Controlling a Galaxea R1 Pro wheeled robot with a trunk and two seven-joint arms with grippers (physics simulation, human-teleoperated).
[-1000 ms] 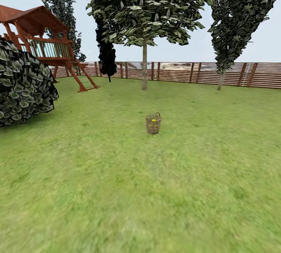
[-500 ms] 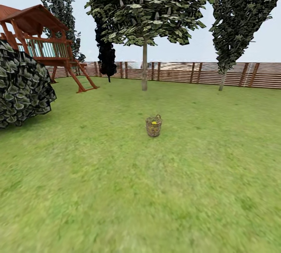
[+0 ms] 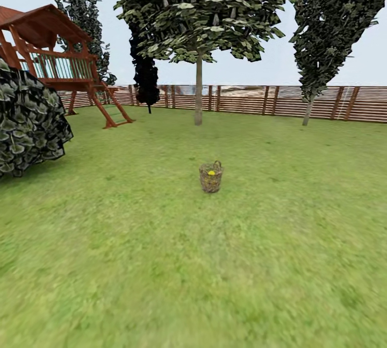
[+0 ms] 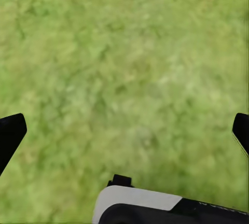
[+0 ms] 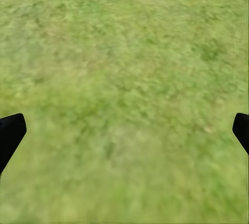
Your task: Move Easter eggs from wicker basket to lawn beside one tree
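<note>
Fingers: left gripper (image 4: 124, 130) and right gripper (image 5: 124, 130) both spread wide, holding nothing, grass below.
Basket: wicker basket (image 3: 210, 176) upright on the lawn (image 3: 161, 262), well ahead, in front of the tree (image 3: 198, 93).
Contents: yellow egg (image 3: 212, 173) visible inside; count unclear.
Approach: drive straight, stop just short, keep basket centred.

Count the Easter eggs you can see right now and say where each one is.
1. A single yellow egg shows at the mouth of the wicker basket, which stands on the lawn in front of the tree. Others may lie hidden deeper inside.
</note>
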